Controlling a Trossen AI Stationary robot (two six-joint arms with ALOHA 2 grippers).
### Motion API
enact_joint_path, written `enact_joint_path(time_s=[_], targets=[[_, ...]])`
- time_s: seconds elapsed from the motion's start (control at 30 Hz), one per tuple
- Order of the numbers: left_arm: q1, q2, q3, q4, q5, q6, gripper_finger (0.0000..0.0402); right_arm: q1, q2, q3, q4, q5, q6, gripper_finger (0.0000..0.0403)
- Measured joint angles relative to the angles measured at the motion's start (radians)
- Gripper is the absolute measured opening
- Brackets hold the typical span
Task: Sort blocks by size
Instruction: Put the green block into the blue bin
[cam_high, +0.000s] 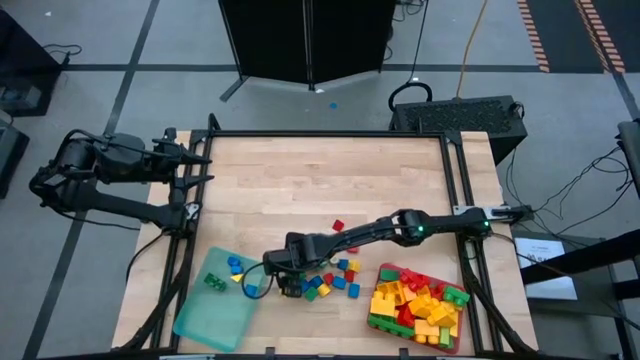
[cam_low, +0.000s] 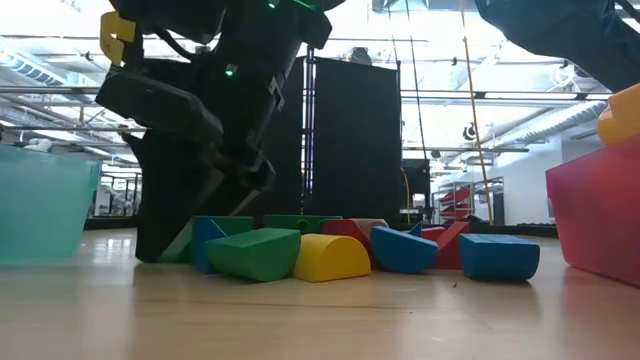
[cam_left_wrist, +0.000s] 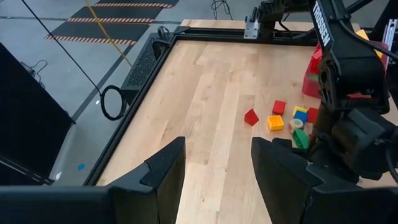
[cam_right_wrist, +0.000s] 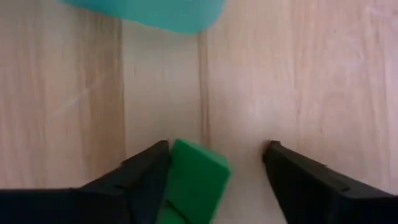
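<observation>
Grey floor tiles and trailing cables surround the wooden table (cam_high: 330, 190), seen from above with the left gripper (cam_high: 200, 168) parked off its far left corner, fingers apart and holding nothing. From that high view the right arm reaches across to the near middle, where the right gripper (cam_high: 287, 284) stands over the edge of a loose scatter of small blocks (cam_high: 338, 277) in red, yellow, green and blue; one red block (cam_high: 338, 226) lies apart, farther in. Beside the gripper sits the translucent teal tray (cam_high: 215, 312), holding a few blue, yellow and green pieces, while the red tray (cam_high: 378, 322) at the near right is piled with larger blocks. At table height, the right gripper (cam_low: 195, 225) comes down onto the wood just beside a green block (cam_low: 254, 252), a yellow rounded block (cam_low: 331, 258) and two blue ones. The left wrist camera looks past its own spread fingers (cam_left_wrist: 165, 171) at bare wood and the other arm beyond. Through the right wrist camera, a green block (cam_right_wrist: 196, 180) sits between the right gripper's open fingers, close against one of them; whether it is touched is hard to say, and it is not yet clamped.
</observation>
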Motion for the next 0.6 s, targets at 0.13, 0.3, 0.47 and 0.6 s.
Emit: enact_joint_path(time_s=[0.13, 0.3, 0.47, 0.6], targets=[[0.0, 0.0, 0.0, -0.002, -0.001, 0.0, 0.0187, 0.001, 0.004, -0.001, -0.004, 0.026, -0.003, 0.0171], [0.0, 0.0, 0.0, -0.008, -0.002, 0.0, 0.0187, -0.013, 0.002, -0.001, -0.004, 0.012, 0.0, 0.0033], [0.0, 0.0, 0.0, -0.025, -0.008, 0.0, 0.0187, -0.022, -0.007, 0.001, -0.015, 0.028, -0.005, 0.0013], [0.0, 0.0, 0.0, -0.025, -0.008, 0.0, 0.0187, -0.036, -0.033, -0.002, -0.012, 0.039, -0.042, 0.0001]])
